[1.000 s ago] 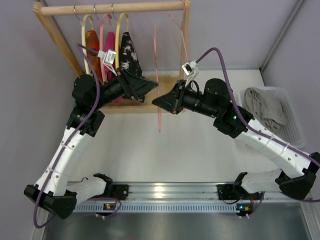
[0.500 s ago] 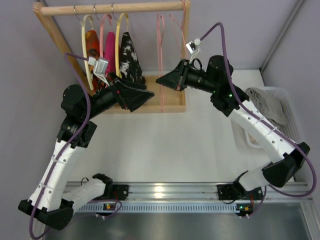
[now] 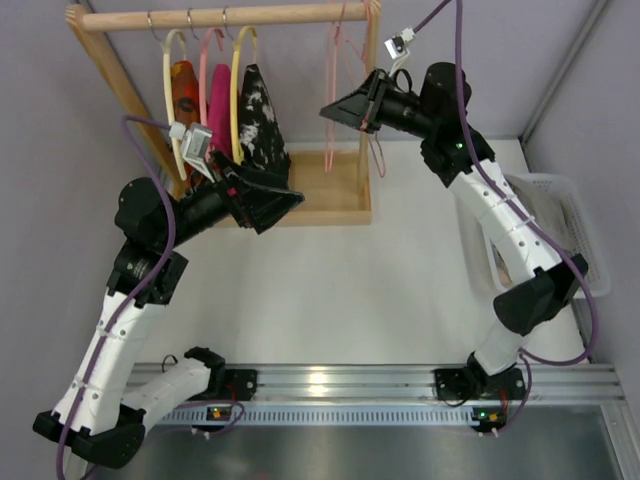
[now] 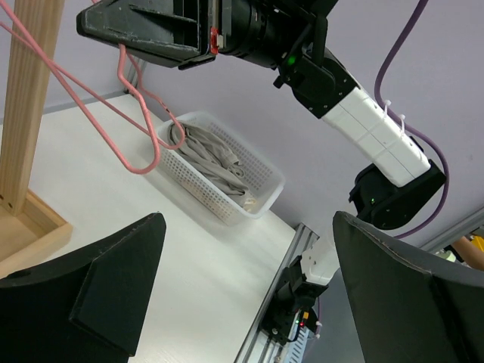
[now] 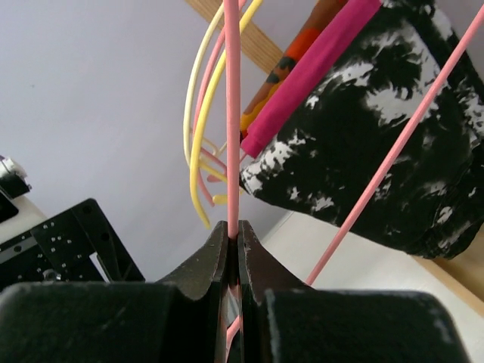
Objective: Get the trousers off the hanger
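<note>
Note rt gripper (image 5: 234,231) pinched tight on one thin wire of the pink hanger (image 5: 231,113), held high by the rt end of the wooden rail (image 3: 220,16), just beside the upright post (image 3: 372,60); note hook (image 4: 144,162) up above the jaws, at the rail; can't rule out contact w/ wood elsewhere. Find no grey trousers on the hanger; see only a pale cloth bundle (image 4: 208,151) in the white basket (image 4: 261,189) at far rt; can't confirm trousers among it. Judge the removal itself prob. done, w/ parking the bare hanger as the step in hand. Note left gripper (image 4: 249,295) spread wide, holding nothing, in front of the rack near the black-and-white garment (image 3: 258,120). To do it well: hold the pinch firm against swivel of thin wire in a flat grip; turn the wrist to bring hook up & over the rail before any release; approach from the open side, away from the post; lower to full seating of hook, then part the jaws slowly — no drop; leave left arm clear of the hung clothes.
</note>
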Motion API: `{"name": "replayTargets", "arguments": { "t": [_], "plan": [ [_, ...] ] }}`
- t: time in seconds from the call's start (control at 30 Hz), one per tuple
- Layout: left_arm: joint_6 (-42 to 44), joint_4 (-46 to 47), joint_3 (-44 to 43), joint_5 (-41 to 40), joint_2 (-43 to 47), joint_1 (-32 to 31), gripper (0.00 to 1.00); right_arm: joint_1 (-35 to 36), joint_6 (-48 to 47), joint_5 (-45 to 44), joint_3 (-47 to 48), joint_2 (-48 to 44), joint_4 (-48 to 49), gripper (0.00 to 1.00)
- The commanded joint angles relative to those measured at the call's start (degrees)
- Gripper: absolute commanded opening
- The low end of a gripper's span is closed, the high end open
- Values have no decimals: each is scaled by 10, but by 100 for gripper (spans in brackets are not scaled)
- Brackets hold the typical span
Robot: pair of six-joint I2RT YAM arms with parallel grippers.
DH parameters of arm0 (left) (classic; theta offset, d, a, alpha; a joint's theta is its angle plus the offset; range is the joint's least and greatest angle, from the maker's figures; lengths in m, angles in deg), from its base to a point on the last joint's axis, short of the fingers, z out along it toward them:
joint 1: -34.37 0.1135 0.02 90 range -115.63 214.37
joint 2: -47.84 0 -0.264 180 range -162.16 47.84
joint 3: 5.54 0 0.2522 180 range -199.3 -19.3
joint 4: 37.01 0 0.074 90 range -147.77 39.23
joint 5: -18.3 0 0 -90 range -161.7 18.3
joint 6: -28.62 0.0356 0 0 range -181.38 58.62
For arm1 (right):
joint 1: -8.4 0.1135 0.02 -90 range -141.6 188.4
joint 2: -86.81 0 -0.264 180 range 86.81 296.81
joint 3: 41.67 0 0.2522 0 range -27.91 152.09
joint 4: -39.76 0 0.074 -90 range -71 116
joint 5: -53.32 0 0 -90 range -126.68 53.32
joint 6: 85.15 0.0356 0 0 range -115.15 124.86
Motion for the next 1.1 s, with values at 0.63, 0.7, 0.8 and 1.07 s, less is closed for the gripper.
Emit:
{"name": "replayTargets", "arguments": {
  "t": [0.63, 0.7, 0.8, 1.07],
  "plan": [
    [4, 2, 14, -8, 5, 6, 98, -45, 69, -63, 43, 60, -81, 0],
    [4, 2, 14, -7, 5, 7, 98, -48, 65, -68, 66, 67, -80, 0],
    [3, 1, 14, -7, 3, 7, 98, -52, 57, -67, 69, 69, -79, 1],
    [8, 0, 21, -10, 4, 10, 98, -48, 43, -65, 2, 20, -73, 53]
  ]
}}
